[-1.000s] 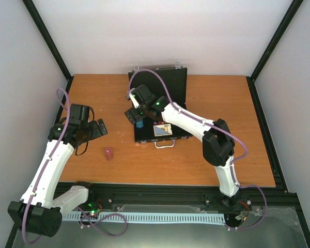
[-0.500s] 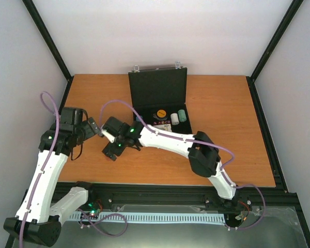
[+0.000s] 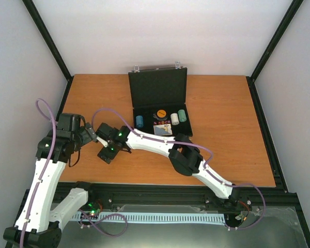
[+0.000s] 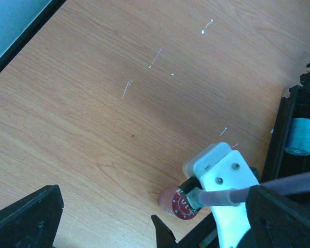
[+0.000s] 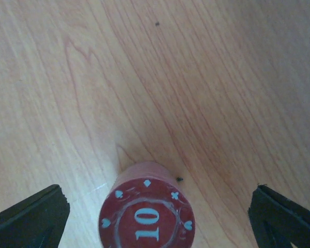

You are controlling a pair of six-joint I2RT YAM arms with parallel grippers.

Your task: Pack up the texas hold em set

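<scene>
— Right claw [image 5: 158,192] spread wide, red chip stack [image 5: 147,214] standing between its fingers [image 5: 26,217], on the table [image 5: 196,77].
— Not pinched yet. I'd drop low and close square on its sides, so nothing topples.
— Left claw [image 4: 155,199] hangs just beside it, spread too, holding nothing.
— Well beyond, the open case [image 3: 157,88], blue chips [image 3: 139,121] already seated. Lift clear of its rim going in.

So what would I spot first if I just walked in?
Probably the red poker chip stack marked 10, standing alone on the wooden table toward its left side, with the right gripper open over it. Then the black hinged briefcase lying open at the far middle, holding a blue chip stack, a white chip stack and a green chip stack.
</scene>
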